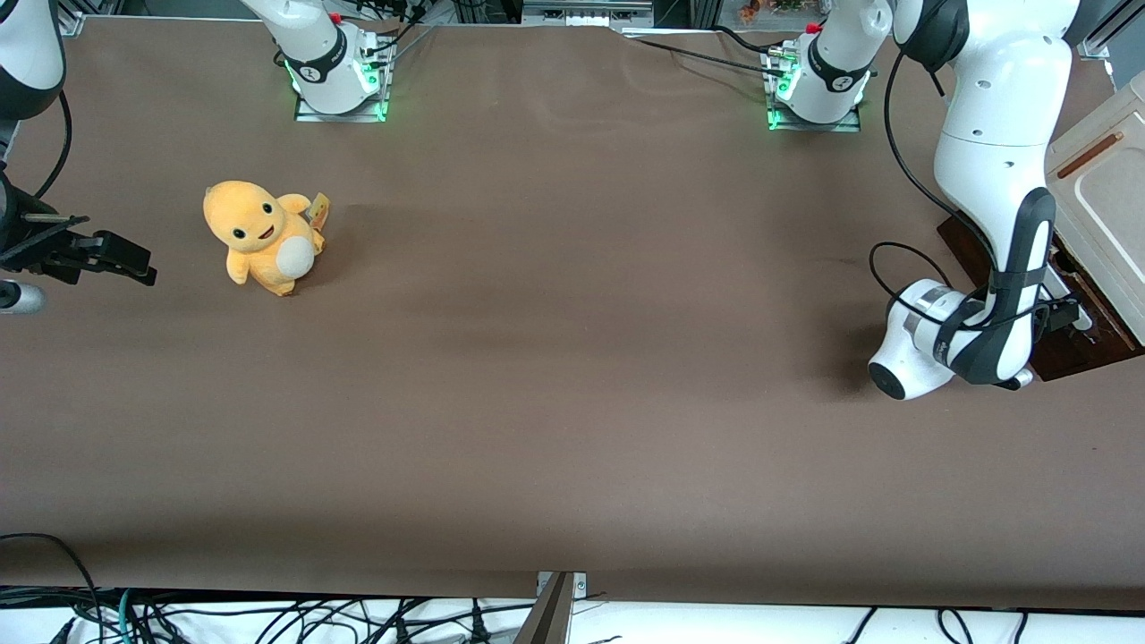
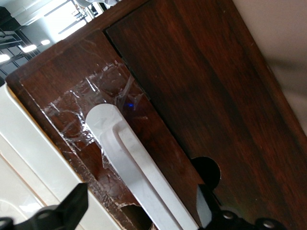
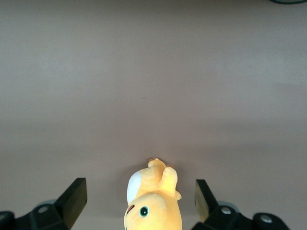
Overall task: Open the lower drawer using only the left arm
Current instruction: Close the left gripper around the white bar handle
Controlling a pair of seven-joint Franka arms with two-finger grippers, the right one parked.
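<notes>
Right now I have the left arm point(image 1: 1002, 179) bent down at its own end of the table point(image 1: 572, 376), its round white wrist low over the cloth and pressed up against the cabinet point(image 1: 1105, 192) that stands there. From the wrist camera the lower drawer point(image 2: 158, 129) fills the picture: a dark brown wooden front with crinkled clear tape point(image 2: 91, 110) stuck across it and the long white bar handle point(image 2: 136, 165) running along it. My gripper point(image 2: 141, 206) straddles that handle, one black finger point(image 2: 72, 203) on the side toward the cream-white panel point(image 2: 29, 158) and the other on the side toward the darker wood, so the claw is spread with the bar between the fingers; neither finger visibly touches it. I see the drawer front flush with the wood around it, so it looks closed. From the front camera the gripper itself is mostly hidden by the arm's wrist, and dark wood shows on both sides of the forearm. Well apart, toward the parked arm's end of the table, a yellow plush toy point(image 1: 262, 236) sits on the brown cloth.
</notes>
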